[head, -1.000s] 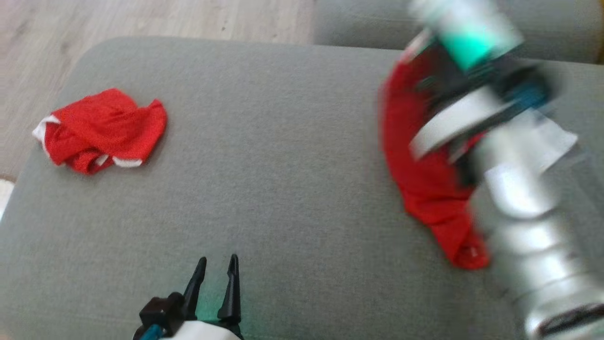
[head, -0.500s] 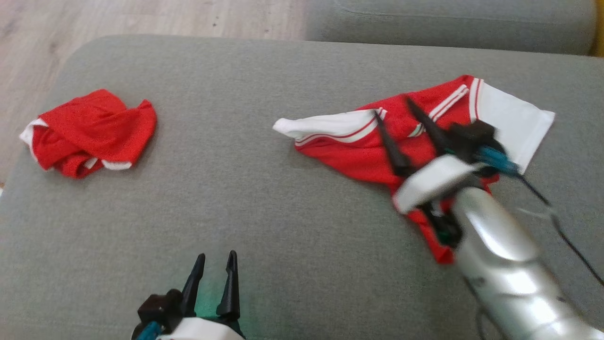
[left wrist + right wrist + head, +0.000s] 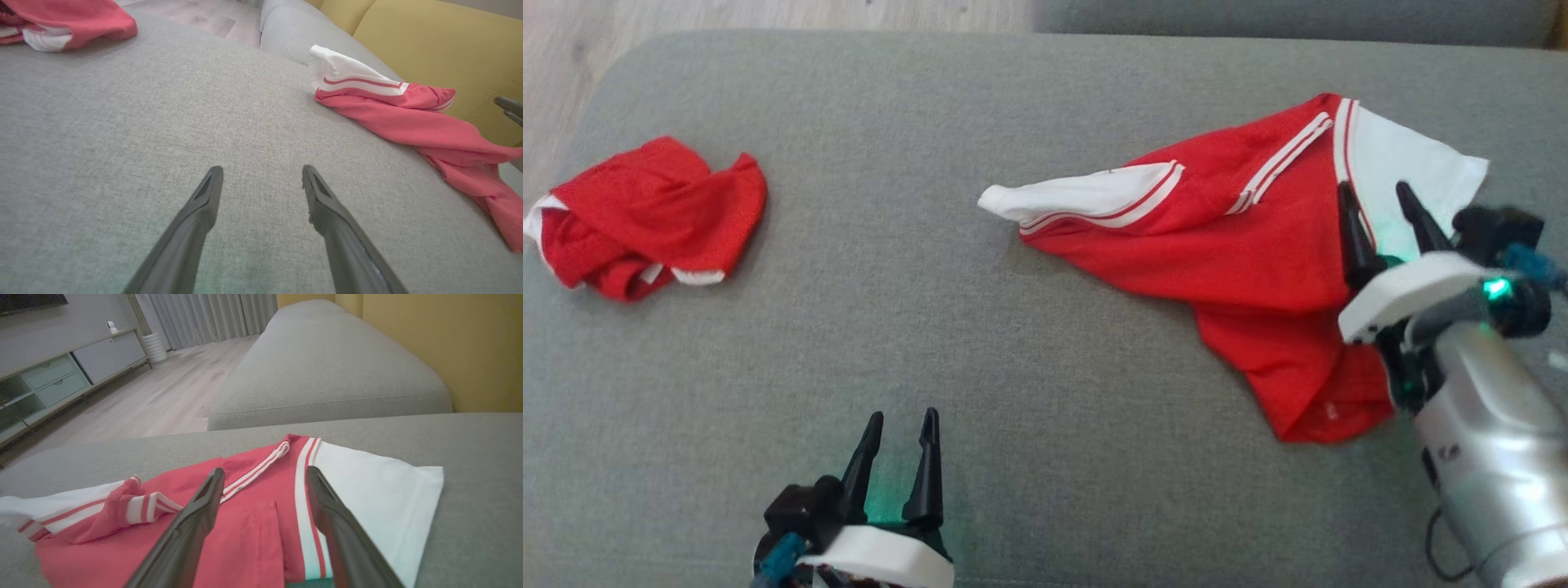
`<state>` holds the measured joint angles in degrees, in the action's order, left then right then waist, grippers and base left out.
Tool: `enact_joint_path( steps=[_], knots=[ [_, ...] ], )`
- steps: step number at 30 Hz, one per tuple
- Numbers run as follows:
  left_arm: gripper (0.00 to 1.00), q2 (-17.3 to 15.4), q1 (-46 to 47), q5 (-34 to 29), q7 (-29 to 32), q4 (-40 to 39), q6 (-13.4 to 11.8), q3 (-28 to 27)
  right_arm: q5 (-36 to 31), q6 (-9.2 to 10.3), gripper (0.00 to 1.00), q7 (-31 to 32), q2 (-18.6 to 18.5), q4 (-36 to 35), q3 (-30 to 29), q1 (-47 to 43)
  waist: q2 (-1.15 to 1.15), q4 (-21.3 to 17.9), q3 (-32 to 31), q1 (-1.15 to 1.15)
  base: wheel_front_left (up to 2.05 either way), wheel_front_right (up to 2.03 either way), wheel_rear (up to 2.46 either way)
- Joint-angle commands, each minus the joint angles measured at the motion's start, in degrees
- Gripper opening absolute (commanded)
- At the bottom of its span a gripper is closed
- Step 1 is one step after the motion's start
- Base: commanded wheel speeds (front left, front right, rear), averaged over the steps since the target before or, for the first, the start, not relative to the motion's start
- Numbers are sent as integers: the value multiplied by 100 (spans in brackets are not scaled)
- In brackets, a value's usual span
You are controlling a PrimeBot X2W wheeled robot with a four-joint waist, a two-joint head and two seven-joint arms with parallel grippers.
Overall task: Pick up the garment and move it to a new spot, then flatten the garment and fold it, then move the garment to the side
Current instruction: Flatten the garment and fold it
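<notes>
Head view shows the red-and-white garment (image 3: 1241,245) rumpled, partly spread out.

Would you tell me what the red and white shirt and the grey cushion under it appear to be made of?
Red and white shirt: likely thin knit sports fabric, matte; it drapes in soft folds.
Grey cushion: woven upholstery, matte; a fine weave shows.

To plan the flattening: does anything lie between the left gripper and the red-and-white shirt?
Nothing visible does. Only bare grey cushion separates the left gripper from the shirt; the crumpled red garment lies well off to the left of that path.
</notes>
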<state>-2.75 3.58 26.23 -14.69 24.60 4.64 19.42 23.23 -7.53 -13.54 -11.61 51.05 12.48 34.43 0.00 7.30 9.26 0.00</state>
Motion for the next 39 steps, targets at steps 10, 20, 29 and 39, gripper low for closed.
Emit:
enact_joint_path(
  steps=[10,20,29,39],
  knots=[
    [100,-12,295,-37,-31,-138,42,-90,258,4,100,340,-155,693,247,748,0,266,324,0,0,0,0],
    [100,-12,383,-61,-31,-146,52,-81,493,4,57,212,-116,960,614,776,0,266,388,0,0,0,0],
    [100,-12,400,-32,-31,-187,39,-31,672,4,0,-58,-340,947,711,1010,0,337,381,0,0,0,0],
    [100,-12,328,88,-31,-172,21,24,-737,4,0,-144,-1337,-338,211,2477,0,776,176,0,0,0,0]
  ],
)
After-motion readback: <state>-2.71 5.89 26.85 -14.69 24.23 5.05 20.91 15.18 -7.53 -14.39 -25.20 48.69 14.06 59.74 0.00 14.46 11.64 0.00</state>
